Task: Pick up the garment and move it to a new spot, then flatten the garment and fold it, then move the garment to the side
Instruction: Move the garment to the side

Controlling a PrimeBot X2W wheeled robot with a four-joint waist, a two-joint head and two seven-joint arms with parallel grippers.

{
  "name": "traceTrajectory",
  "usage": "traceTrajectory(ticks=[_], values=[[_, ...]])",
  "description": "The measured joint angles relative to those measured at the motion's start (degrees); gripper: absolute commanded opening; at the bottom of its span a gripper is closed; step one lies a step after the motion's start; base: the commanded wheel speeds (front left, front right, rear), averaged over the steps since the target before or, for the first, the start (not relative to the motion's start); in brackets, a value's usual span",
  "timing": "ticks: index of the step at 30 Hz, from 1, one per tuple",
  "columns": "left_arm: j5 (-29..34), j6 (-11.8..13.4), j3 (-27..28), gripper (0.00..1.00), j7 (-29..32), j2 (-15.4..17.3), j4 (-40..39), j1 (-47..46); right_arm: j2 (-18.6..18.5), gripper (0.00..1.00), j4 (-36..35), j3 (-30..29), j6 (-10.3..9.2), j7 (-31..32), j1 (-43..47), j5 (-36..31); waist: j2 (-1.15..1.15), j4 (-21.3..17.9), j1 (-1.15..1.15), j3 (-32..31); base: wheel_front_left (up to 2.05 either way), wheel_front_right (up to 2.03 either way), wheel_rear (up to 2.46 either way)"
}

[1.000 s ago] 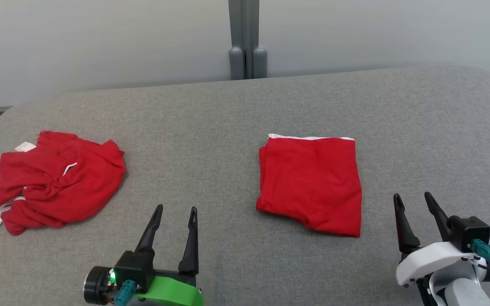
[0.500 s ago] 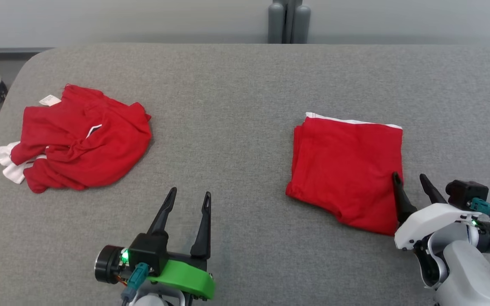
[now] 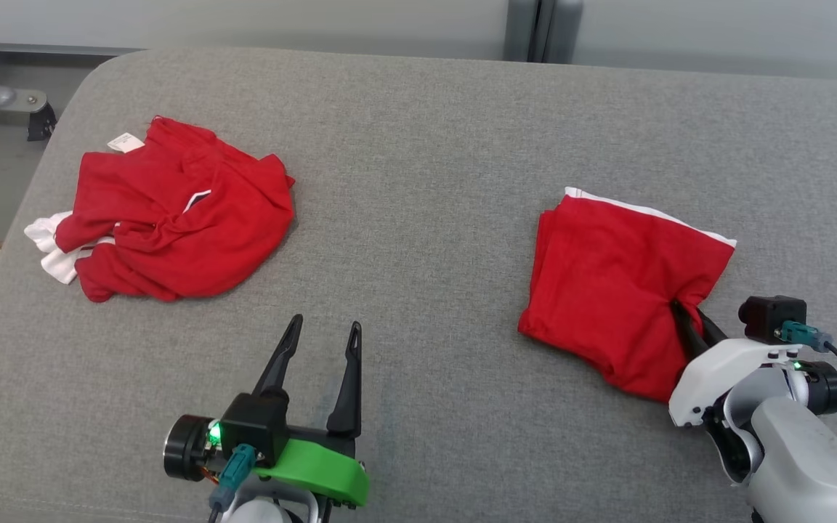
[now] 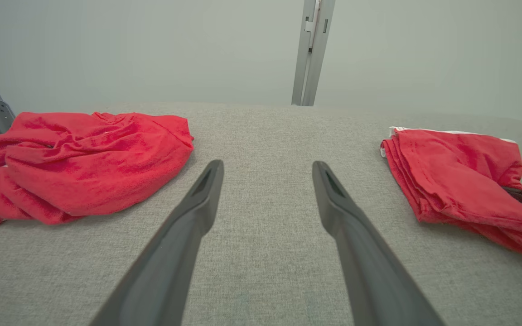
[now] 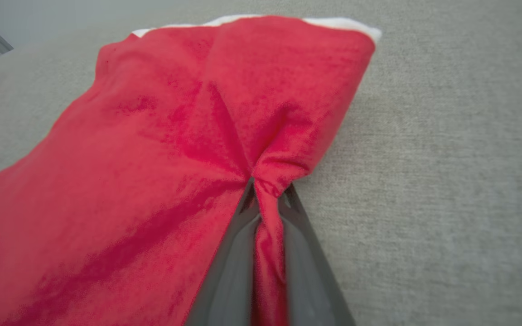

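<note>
Cloth in a red heap, the crumpled garment [image 3: 179, 218], lies at the far left of the grey tabletop [image 3: 418, 145], with white fabric poking out at its left side and a small white label at its far corner; to its right and nearer the robot, the left hand [image 3: 325, 323] is released, its two dark fingers spread apart over bare tabletop, touching neither garment; in the left wrist view the left hand [image 4: 266, 164] points at the empty stretch between the two red pieces. Right of centre lies the folded garment [image 3: 618, 290], a red rectangle with a white strip along its far edge and stacked folds at its left edge; the right hand [image 3: 687, 312] sits at its near right edge, clenched on a bunch of the red fabric; in the right wrist view creases fan out from that pinch, a twist of cloth runs down between the fingers [image 5: 302, 253], and the rest of the garment spreads away from the hand, flat on the tabletop.
</note>
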Motion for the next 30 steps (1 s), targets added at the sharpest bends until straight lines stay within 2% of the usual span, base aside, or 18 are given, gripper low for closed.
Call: traceTrajectory(ticks=[5, 11, 18, 20, 24, 30], values=[[-0.7, -0.1, -0.4, 1.00, 0.0, 0.0, -0.4, 0.2, -3.1, 0.00, 1.0, 4.3, 0.05, -1.0, -0.8, -2.5, 0.00, -1.5, 0.00, -1.2, 0.00, 0.00, 0.00], [-1.1, -0.3, -1.7, 1.00, 0.0, 0.0, -2.1, -0.1, -10.5, 0.00, 0.8, 11.3, 0.04, -0.9, -2.7, -6.4, 0.00, -4.2, 0.00, -1.7, 0.00, 0.00, 0.00], [-0.9, -0.4, -4.4, 1.00, 0.0, 0.0, -4.2, -3.9, -21.3, 0.00, -2.1, 21.6, 0.05, 1.4, -7.1, -6.8, 0.00, -6.6, 0.00, 0.6, 0.00, 0.00, 0.00], [-0.8, -0.5, -5.9, 1.00, 0.0, 0.0, -4.7, -6.1, -25.8, 0.00, -2.7, 25.2, 0.05, 1.8, -9.7, -7.2, 0.00, -7.1, 0.00, 2.2, 0.00, 0.00, 0.00], [-0.9, -0.2, -7.7, 1.00, 0.0, 0.0, -5.5, -9.3, -32.2, 0.00, -3.0, 31.5, 0.05, 1.3, -14.0, -9.4, 0.00, -7.8, 0.00, 5.4, 0.00, 0.00, 0.00], [-0.9, 0.5, -9.7, 1.00, 0.0, 0.0, -6.6, -13.7, -39.2, 0.00, -0.6, 36.4, 0.05, -0.3, -21.5, -11.2, 0.00, -8.7, 0.00, 10.4, 0.00, 0.00, 0.00]])
